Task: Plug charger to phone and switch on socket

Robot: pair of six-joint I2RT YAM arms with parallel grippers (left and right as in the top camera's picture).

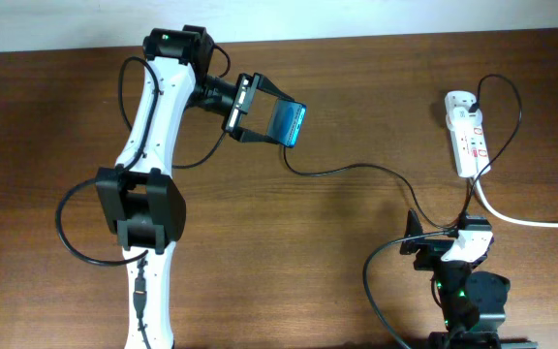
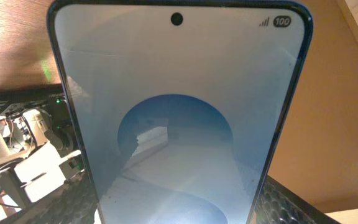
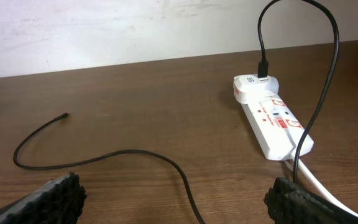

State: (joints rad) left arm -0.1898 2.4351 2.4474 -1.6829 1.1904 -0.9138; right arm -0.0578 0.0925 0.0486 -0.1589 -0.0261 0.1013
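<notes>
My left gripper (image 1: 269,116) is shut on the phone (image 1: 289,123) and holds it lifted above the far middle of the table. The phone's lit pale blue screen (image 2: 179,112) fills the left wrist view. The charger, a thin black cable (image 1: 356,167), runs from the white plug on the socket (image 1: 470,136) across the table. Its free tip (image 1: 285,151) lies just below the phone, apart from it. In the right wrist view the tip (image 3: 64,116) rests on the wood at the left and the socket (image 3: 272,121) stands at the right. My right gripper (image 3: 179,202) is open and empty over the cable (image 3: 135,152).
The socket's thick white cord (image 1: 531,221) runs off the right edge of the table. The left arm (image 1: 148,174) stretches up the left side. The right arm's base (image 1: 463,291) sits at the near right edge.
</notes>
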